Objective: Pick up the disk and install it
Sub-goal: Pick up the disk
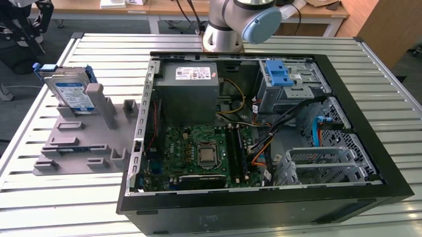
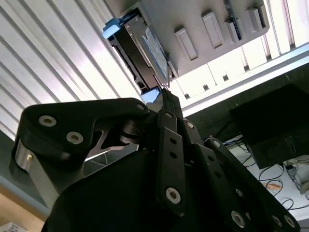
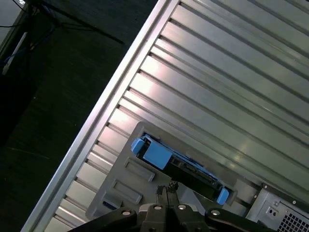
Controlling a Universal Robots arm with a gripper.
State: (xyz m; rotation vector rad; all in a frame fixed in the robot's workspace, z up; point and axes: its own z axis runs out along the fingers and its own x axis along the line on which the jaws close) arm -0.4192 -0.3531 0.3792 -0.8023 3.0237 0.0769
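Observation:
The disk (image 1: pixel 69 91) is a silver hard drive with a blue-and-white label and a blue carrier frame. It stands on edge in a grey holder (image 1: pixel 82 138) on the table, at the exterior view's left. Both wrist views look down on the disk (image 2: pixel 145 50) (image 3: pixel 178 166) from above. My gripper (image 3: pixel 167 188) (image 2: pixel 164 96) hangs well above it, apart from it. Its black fingers are shut tip to tip with nothing between them.
An open black computer case (image 1: pixel 264 207) fills the table's middle, with a grey power-supply box (image 1: pixel 191 94), a motherboard (image 1: pixel 204 153) and a metal drive cage with a blue latch (image 1: pixel 280 74). The arm's base (image 1: pixel 224 34) stands behind the case. The slatted metal table (image 3: pixel 231 87) ends in an edge beside the holder.

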